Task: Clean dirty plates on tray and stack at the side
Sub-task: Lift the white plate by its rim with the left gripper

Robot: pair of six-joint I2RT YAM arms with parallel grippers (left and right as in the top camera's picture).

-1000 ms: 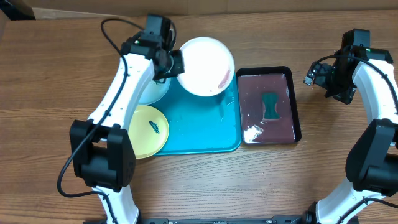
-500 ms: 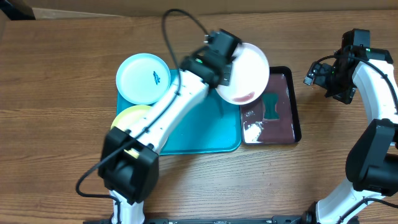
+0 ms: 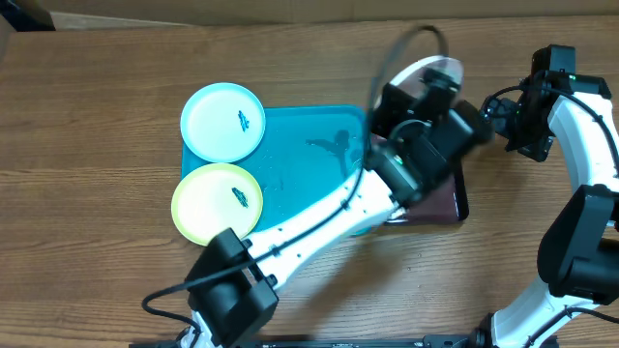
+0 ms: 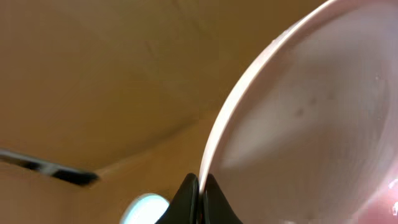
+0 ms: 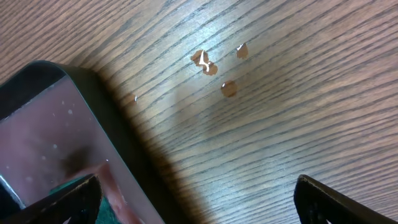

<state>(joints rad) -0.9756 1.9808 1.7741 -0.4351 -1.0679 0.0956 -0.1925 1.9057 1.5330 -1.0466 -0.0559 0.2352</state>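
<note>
My left gripper [image 3: 427,93] is shut on the rim of the white plate [image 3: 432,70] and holds it tilted on edge over the black tray [image 3: 458,200]. In the left wrist view the fingers [image 4: 200,194] pinch the plate's rim, and the white plate [image 4: 311,124] fills the right side. The pale blue plate [image 3: 223,122] lies on the far left corner of the turquoise tray [image 3: 309,164]. The yellow-green plate [image 3: 218,203] lies at its front left edge. Each has a dark smear. My right gripper [image 5: 205,208] is open and empty over the wood, right of the black tray.
The black tray [image 5: 118,143] holds dark reddish liquid; my left arm hides most of it in the overhead view. A few small brown specks [image 5: 214,68] lie on the wooden table. The pale blue plate also shows in the left wrist view [image 4: 146,208].
My left arm has swung right, carrying the white plate from over the turquoise tray to above the black tray. The blue and yellow-green plates are now uncovered. The right arm has not moved.
</note>
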